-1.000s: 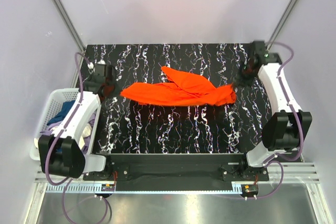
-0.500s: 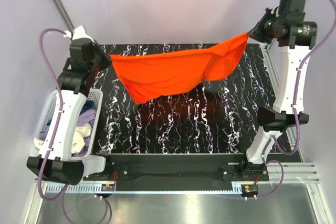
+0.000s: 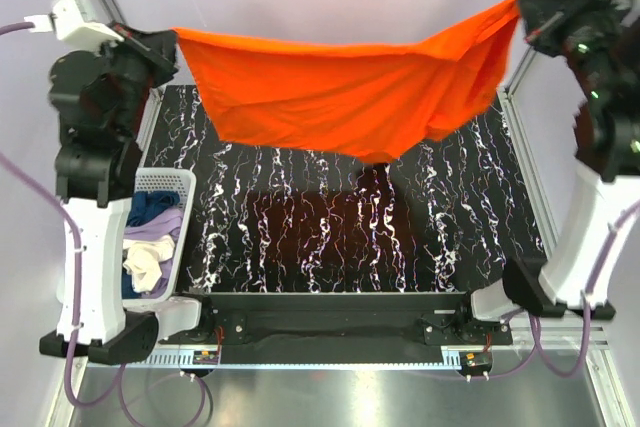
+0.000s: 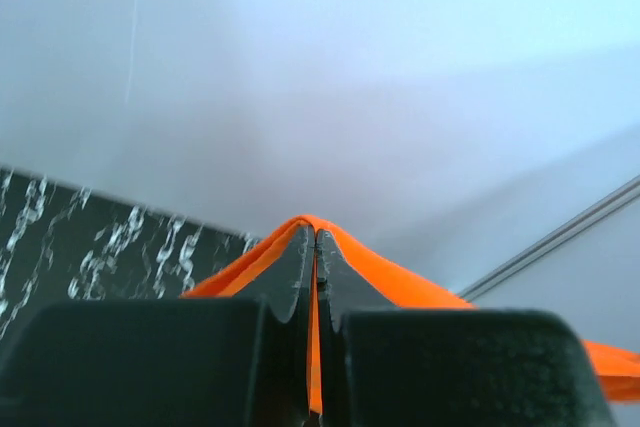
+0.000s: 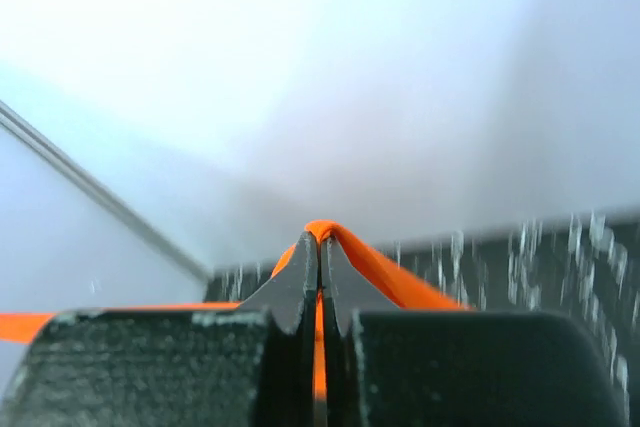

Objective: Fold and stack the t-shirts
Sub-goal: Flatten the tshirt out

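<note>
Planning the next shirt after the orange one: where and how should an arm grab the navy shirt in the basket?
Probably pinch a crumpled top fold of the navy shirt, coming straight down from above: it lies bunched at the far end of the basket, whose walls block a sideways approach.

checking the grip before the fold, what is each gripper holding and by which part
Both hold the orange t-shirt: the left gripper pinches its left end, the right gripper its right end, so it hangs spread above the table.
</note>
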Action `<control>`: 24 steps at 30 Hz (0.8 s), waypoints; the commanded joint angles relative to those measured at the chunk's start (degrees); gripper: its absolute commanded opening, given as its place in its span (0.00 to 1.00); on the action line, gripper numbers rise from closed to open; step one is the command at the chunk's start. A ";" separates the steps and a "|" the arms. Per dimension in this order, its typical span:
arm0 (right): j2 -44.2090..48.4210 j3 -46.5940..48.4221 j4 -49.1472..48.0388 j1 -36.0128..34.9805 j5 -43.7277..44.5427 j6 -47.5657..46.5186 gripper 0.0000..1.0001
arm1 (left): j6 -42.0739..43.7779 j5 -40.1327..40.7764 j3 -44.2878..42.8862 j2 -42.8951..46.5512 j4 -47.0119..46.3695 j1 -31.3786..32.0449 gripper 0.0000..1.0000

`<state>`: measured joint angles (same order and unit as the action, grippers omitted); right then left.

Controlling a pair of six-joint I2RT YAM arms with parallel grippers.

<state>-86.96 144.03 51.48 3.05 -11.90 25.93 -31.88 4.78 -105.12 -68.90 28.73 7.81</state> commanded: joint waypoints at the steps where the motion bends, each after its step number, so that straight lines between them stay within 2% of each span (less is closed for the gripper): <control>1: 7.41 -0.85 -17.54 0.38 7.31 -3.43 0.00 | 1.29 1.19 -5.08 3.42 -6.06 -0.34 0.00; 6: 8.38 -2.07 -26.15 0.38 8.92 -4.57 0.00 | 3.13 3.31 -6.50 2.29 -7.80 -0.34 0.00; 9: 6.64 -4.27 -28.19 0.29 8.74 -5.28 0.00 | 3.05 4.10 -8.08 -0.17 -9.47 -0.34 0.00; 17: -0.05 -8.15 -31.79 0.29 7.77 -7.56 0.00 | 2.08 3.14 -11.42 -12.03 -15.01 -0.43 0.00; 24: -6.20 -5.95 -34.87 0.38 6.54 -7.57 0.00 | 2.08 1.03 -20.99 -22.23 -15.72 -1.05 0.00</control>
<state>-95.39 135.59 22.41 3.07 -5.61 19.51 -30.24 6.00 -120.07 -90.98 17.54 7.42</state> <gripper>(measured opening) 0.012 0.012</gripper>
